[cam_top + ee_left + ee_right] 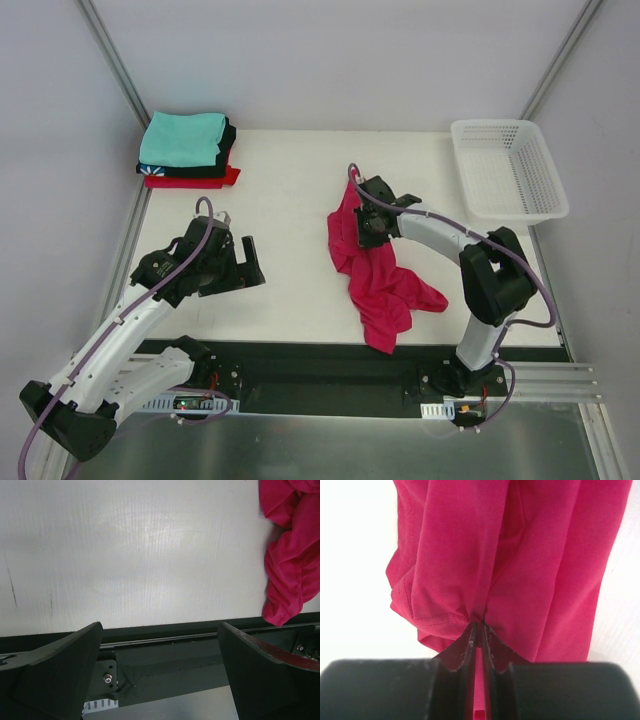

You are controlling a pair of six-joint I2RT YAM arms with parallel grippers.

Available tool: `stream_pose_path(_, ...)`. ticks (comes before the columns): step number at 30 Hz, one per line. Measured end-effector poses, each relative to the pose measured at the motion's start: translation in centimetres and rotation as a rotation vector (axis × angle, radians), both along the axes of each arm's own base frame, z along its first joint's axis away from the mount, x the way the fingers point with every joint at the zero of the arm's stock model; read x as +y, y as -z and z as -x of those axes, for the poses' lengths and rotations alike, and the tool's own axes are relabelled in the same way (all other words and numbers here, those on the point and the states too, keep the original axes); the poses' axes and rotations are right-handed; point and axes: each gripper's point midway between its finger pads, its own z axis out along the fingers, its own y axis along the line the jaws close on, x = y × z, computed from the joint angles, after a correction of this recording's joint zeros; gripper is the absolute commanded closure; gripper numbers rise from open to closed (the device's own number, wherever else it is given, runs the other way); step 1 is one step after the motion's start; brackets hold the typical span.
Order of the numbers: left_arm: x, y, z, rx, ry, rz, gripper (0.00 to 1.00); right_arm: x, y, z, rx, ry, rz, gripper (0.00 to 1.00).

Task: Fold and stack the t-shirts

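– On the table's middle, top view: the crimson-pink t-shirt (378, 280) lay crumpled, its far end gathered at the right gripper (365, 222), the rest trailing toward the near edge. The folded stack (187, 150) sat in the far left corner, teal on top, black and red under it. The white basket (510, 170) sat far right.
– And the left gripper (235, 265)?
– Hung over bare table left of the shirt, well apart from it, carrying nothing.
– Left wrist view?
– Jaws stood wide apart and empty. Only the shirt's bunched edge showed at the right of the frame, touching neither finger.
– Right wrist view?
– Jaws pinched almost closed on a gather of cloth beside a stitched hem. The fabric puckered at the tips and hung beyond in soft folds.
– How would it handle?
– Judged light and limp, no stiffness at all. From one pinch it would sag and drag, and thin knit could slip out of so small a bite. Best taken at a hem or shoulder seam, two corners at once. The left gripper would likely want a second hem corner to spread it flat.
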Motion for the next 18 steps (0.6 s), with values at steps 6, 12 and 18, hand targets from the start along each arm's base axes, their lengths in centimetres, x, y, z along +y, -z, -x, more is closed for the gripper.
stream_pose_path(6, 0.0, 0.2, 0.0, 0.007, 0.0, -0.003, 0.01, 1.0, -1.5, -1.1, -0.012, 0.002, -0.021, 0.99)
stream_pose_path(12, -0.6, 1.6, 0.2, 0.029, 0.01, 0.021, 0.01, 2.5, -8.2, -3.6, -0.104, -0.015, -0.065, 0.99)
stream_pose_path(18, -1.2, 3.9, 0.9, 0.079, 0.008, 0.038, 0.01, 3.7, -20.5, -6.2, -0.299, -0.024, -0.164, 0.99)
